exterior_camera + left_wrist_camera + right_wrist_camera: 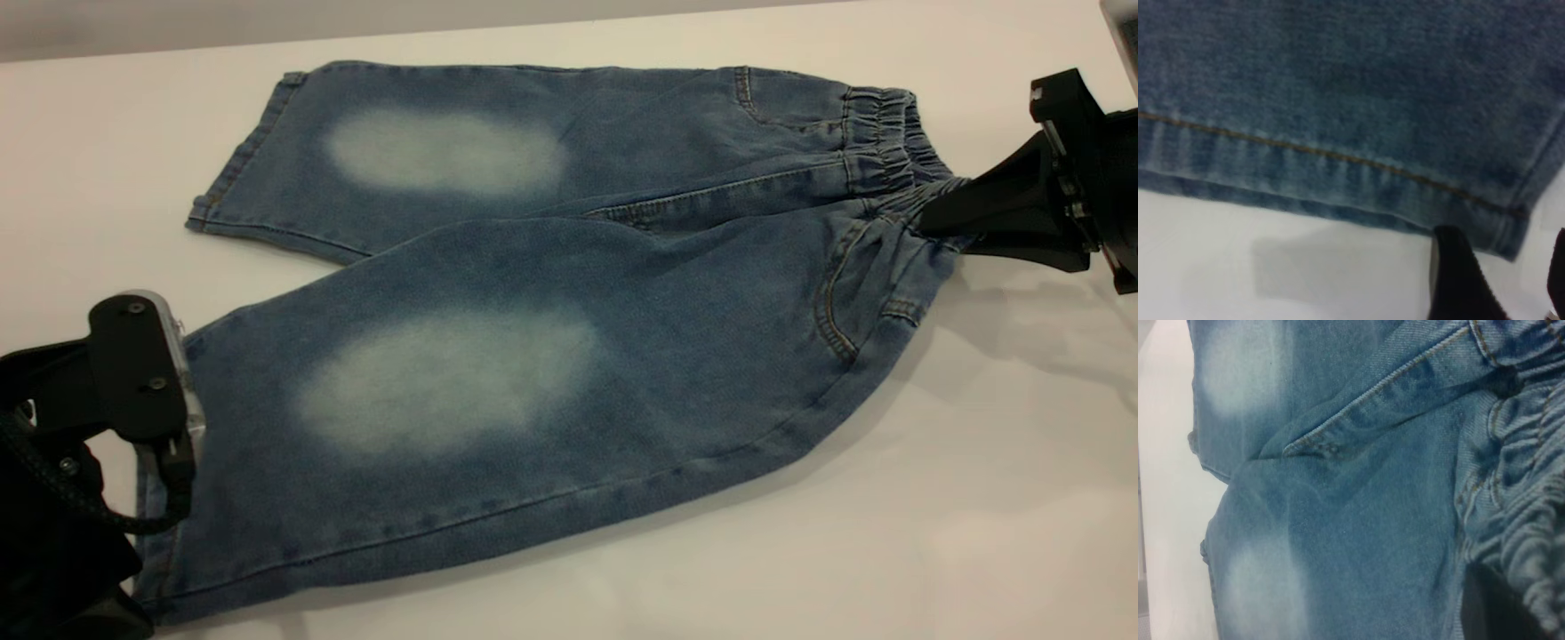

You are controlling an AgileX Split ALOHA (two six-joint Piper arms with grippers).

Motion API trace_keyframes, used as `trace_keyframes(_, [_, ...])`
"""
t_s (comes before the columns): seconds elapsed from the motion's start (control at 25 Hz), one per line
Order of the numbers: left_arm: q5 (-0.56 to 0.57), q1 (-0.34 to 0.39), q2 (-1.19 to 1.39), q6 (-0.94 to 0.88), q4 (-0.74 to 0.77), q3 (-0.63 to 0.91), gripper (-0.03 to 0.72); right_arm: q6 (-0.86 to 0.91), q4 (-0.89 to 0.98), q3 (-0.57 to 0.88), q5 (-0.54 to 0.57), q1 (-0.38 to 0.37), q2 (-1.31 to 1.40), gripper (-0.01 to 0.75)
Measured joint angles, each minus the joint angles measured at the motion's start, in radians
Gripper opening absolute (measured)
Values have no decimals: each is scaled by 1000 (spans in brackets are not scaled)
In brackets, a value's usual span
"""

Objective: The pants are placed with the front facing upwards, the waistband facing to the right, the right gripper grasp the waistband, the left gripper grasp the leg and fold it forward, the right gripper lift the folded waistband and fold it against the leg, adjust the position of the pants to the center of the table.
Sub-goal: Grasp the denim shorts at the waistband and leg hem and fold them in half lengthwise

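- Pants [569, 293] of blue denim lie spread flat on the white table [933, 498], front up, the two legs running toward the exterior view's left and each showing a pale faded oval.
- Their waistband [889, 151] is at the right end, gathered and ruched; its nearer part is bunched and pulled toward the right gripper.
- The right gripper [933, 218] comes in from the right edge with its tapered black fingers pinched together on that bunched part of the waistband.
- The left gripper [182, 462] is at the lower left, over the hem of the nearer leg; its fingers stand apart, one finger [1458, 277] just beside the hem's corner in the left wrist view, with bare table under it.
- The farther leg lies untouched toward the table's back edge.
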Motion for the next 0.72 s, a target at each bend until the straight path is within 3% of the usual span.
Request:
trace_keyframes(0.28, [-19, 0, 47, 0, 0, -29, 316, 0, 0, 0, 0, 0, 0, 39])
trace_keyframes(0.72, [85, 0, 72, 23, 0, -79, 316, 0, 0, 0, 0, 0, 0, 41])
